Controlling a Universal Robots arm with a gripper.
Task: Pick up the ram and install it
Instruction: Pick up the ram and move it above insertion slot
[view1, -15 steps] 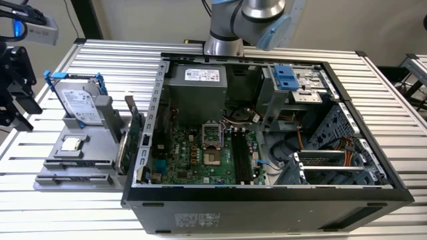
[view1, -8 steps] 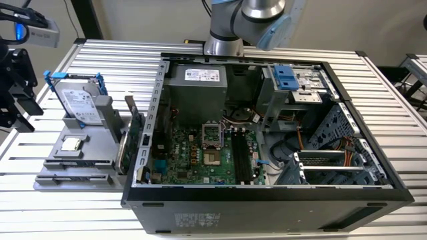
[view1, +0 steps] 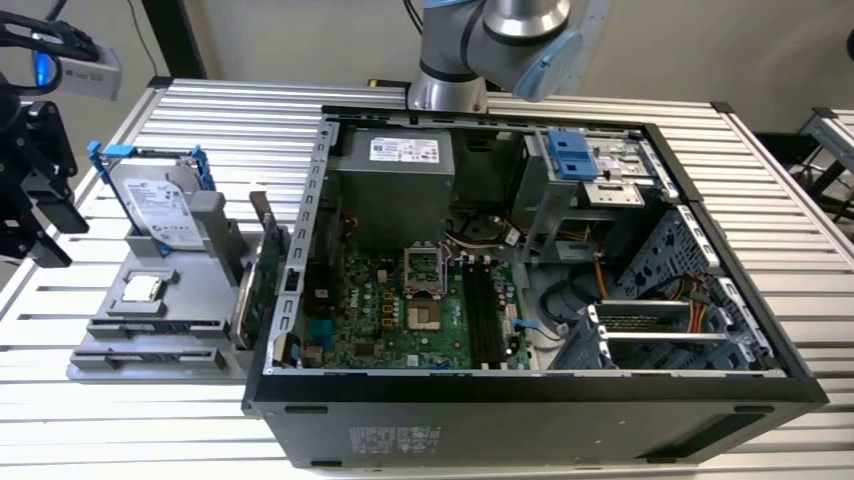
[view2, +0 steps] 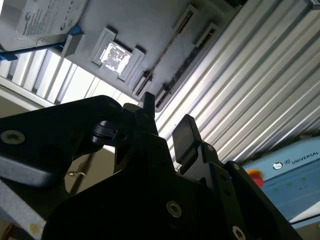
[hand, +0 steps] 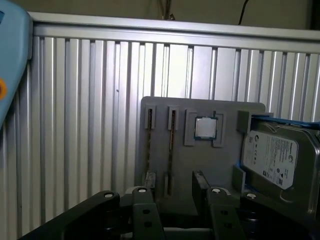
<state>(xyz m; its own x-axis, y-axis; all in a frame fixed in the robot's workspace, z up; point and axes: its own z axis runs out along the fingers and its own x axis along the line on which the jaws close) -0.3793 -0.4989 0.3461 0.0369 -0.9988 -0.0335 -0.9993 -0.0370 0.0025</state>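
The ram (hand: 171, 147) is standing on its thin edge in a slot of the grey holder (hand: 200, 167). Its long axis is running along the slot, from the gripper's side toward the holder's opposite edge. A neighbouring slot (hand: 149, 145) is lying parallel just beside it and seems to be carrying a second stick, though edge-on I can't be sure. The gripper (hand: 177, 189) is hovering at the holder's near edge, fingers spread apart and gripping nothing, with the ram lined up roughly between them. A processor chip (hand: 204, 128) is sitting just past the slots, and a hard drive (hand: 274, 160) in its blue frame is leaning at the holder's other end.

In the exterior view the holder is resting on the slatted table (view1: 200, 120), with bare slats lying open on that view's left. The computer case (view1: 534, 400) is crowding it on that view's right, with an expansion card (view1: 263, 262) standing between them. Inside the case, the black memory slots (view1: 483, 312) are lying uncovered with open room above.
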